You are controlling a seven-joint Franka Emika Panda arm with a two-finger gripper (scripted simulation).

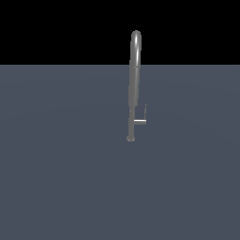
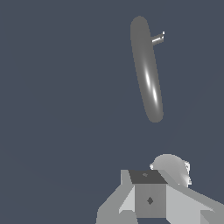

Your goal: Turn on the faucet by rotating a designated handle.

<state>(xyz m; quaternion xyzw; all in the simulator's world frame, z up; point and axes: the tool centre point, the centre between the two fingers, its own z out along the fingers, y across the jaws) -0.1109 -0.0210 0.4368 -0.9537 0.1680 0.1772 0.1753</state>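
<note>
On the grey floor in the exterior view, the faucet (image 1: 133, 84) stands upright, handle (image 1: 142, 118) jutting toward that view's right, bar upturned. Wrist view: faucet (image 2: 148, 72) from above, handle (image 2: 158, 39) beside it; gripper's jaw spacing cannot be told.

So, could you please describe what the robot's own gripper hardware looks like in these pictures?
Only the wrist view shows it. The gripper appears as blocky, flat-shaded parts in light and mid grey, with a darker grey top face and small diamond-shaped marks. A rounded, shiny grey dome sits beside the block. No cables or lettering are visible, and the fingertips are at the bottom of the frame. The exterior view shows no arm.
</note>
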